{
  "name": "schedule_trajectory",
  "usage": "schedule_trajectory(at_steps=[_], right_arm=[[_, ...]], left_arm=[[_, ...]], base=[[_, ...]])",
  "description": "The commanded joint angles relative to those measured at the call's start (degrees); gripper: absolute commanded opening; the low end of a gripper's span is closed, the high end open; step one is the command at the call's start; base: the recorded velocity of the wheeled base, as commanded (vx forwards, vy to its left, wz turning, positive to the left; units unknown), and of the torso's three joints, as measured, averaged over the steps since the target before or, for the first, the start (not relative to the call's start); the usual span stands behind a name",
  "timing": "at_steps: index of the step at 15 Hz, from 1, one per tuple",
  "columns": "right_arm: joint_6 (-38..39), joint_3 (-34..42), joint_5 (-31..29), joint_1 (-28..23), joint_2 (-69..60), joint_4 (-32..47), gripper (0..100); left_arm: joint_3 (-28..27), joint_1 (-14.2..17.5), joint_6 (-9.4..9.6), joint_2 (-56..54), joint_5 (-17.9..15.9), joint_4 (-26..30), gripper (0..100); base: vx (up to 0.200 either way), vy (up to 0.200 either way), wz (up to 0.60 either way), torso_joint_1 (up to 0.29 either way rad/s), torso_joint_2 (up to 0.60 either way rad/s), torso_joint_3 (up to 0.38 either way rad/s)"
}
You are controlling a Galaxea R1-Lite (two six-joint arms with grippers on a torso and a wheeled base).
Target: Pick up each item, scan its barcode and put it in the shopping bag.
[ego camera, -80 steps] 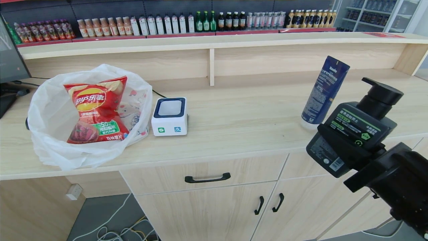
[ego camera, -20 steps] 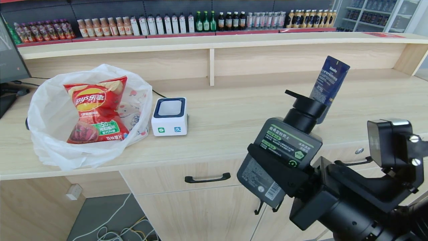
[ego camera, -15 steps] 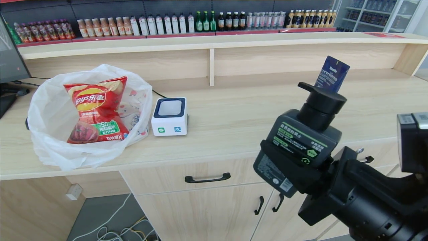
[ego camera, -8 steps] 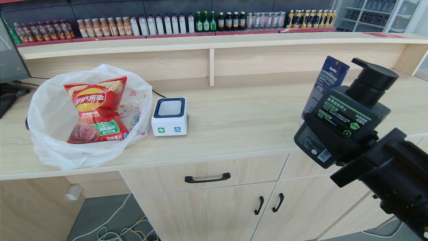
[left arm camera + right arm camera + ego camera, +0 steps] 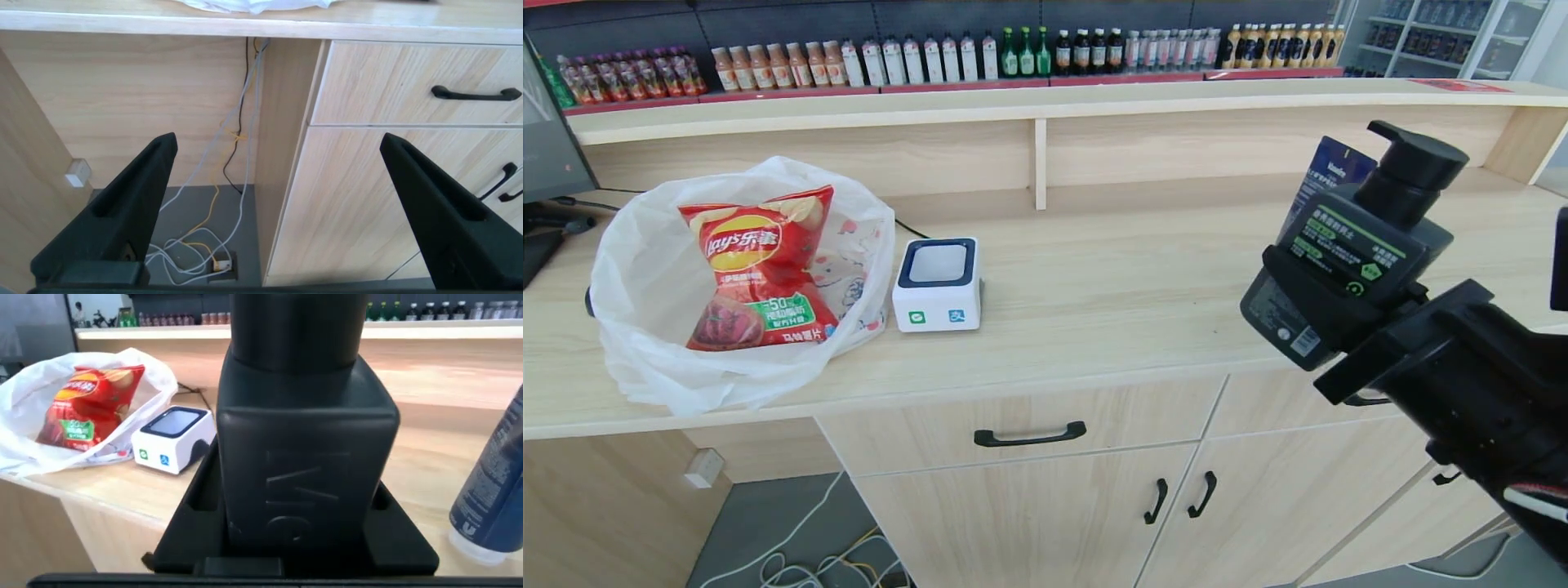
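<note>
Over at 3 o'clock in the head view, the right gripper (image 5: 298, 539) is clamped on the black pump bottle (image 5: 1347, 245), held up off the counter (image 5: 1094, 310). Long axis is tilted, pump head pointing ~1 o'clock, base ~7. Barcode (image 5: 1307, 341) sits low on the side panel, facing roughly 7, not downward. Scanner (image 5: 937, 284) is well apart at 9 o'clock from the bottle, window up, w/ the shopping bag (image 5: 629, 343) (chips (image 5: 760, 269) inside) just beside it, further toward 9. Blue tube (image 5: 1331, 163) stands right behind the bottle. Left gripper (image 5: 278, 204) hangs wide open above counter level, by the cabinet. Imo next bit = carry toward 9 and roll the bottle so the barcode meets the window.
</note>
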Motion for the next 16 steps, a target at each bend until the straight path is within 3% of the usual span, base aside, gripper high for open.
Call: schedule_trajectory(at_steps=[1, 4, 7, 10, 16], right_arm=[[0.22, -1.47, 0.29, -2.19, 2.7, -1.27, 0], [-0.04, 1.69, -0.77, -1.67, 2.52, -2.68, 0], [-0.48, 3.27, -5.42, -1.84, 2.7, -3.73, 0], [-0.57, 0.9, -5.6, -1.49, 2.7, -3.73, 0], [-1.62, 3.71, -6.3, -1.58, 1.73, -1.27, 0]], left_arm=[[0.0, -0.06, -0.02, -0.02, 0.01, -0.01, 100], [0.0, 0.02, -0.02, -0.02, 0.01, -0.01, 100], [0.0, 0.02, -0.02, -0.02, 0.01, 0.08, 100], [0.0, 0.02, -0.11, -0.02, 0.01, -0.01, 100], [0.0, -0.06, -0.11, -0.02, 0.01, -0.01, 100]], base=[[0.0, 0.2, 0.0, 0.002, 0.0, 0.002], [0.0, 0.2, 0.0, -0.001, 0.0, 0.005], [0.0, 0.2, 0.0, 0.001, 0.0, -0.001], [0.0, 0.2, 0.0, 0.001, 0.0, -0.001], [0.0, 0.2, 0.0, 0.0, 0.0, 0.004]])
